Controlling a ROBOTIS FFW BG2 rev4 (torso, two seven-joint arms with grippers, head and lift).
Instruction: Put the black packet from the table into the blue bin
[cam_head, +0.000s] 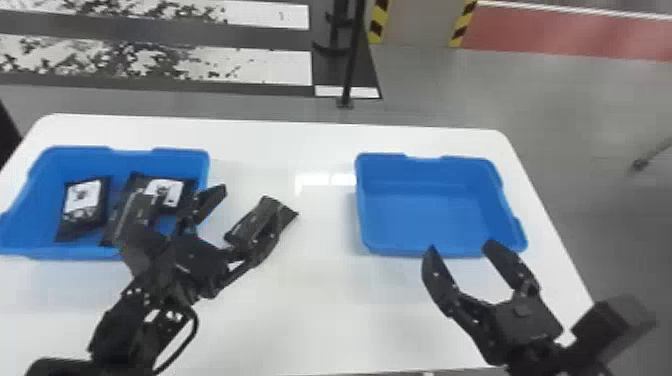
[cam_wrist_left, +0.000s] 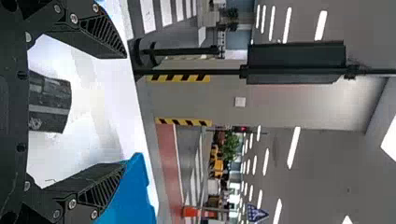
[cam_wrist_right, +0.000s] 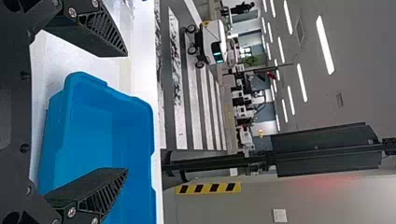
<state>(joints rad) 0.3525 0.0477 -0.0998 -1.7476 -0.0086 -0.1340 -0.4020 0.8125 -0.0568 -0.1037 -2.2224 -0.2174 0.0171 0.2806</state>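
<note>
My left gripper (cam_head: 250, 207) is open above the table between the two bins, its right finger over the black packet (cam_head: 262, 215). In the left wrist view the packet (cam_wrist_left: 49, 102) lies on the white surface beyond the gap of the open left gripper (cam_wrist_left: 123, 109). A blue bin (cam_head: 425, 240) with nothing in it stands on the table's right. Near that bin's front edge, my right gripper (cam_head: 457, 247) is open and holds nothing. In the right wrist view the right gripper (cam_wrist_right: 126, 112) has the blue bin (cam_wrist_right: 135, 100) beyond its fingers.
Another blue bin (cam_head: 30, 247) stands at the left of the white table (cam_head: 320, 310), with several black packets (cam_head: 82, 207) inside, partly behind the left arm. A black pole (cam_head: 350, 60) rises from the floor behind the table.
</note>
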